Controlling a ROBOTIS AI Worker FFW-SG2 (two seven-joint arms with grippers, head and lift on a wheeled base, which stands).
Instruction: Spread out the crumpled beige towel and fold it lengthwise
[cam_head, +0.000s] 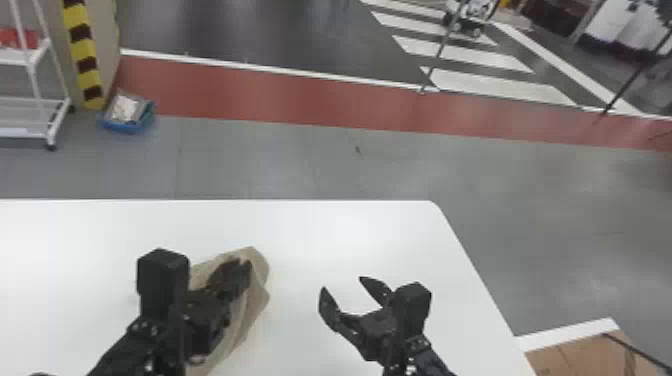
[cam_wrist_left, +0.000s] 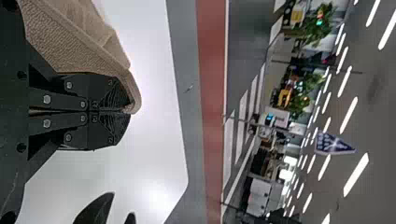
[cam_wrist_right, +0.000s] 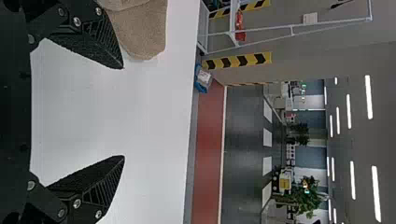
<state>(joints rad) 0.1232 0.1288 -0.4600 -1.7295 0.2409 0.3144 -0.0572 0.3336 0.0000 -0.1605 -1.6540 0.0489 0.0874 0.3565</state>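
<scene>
1. Head view, at the near left: the left gripper (cam_head: 243, 264) is clamped on the beige towel (cam_head: 261, 287). In the left wrist view, its two fingers are together and they pinch one edge of the cloth at the tips.
2. Around and beside this gripper, the towel is gathered in folds, at the near part of the white table (cam_head: 325, 230).
3. More to the right, the right gripper (cam_head: 343, 283) is above the table, its fingers wide apart.
</scene>
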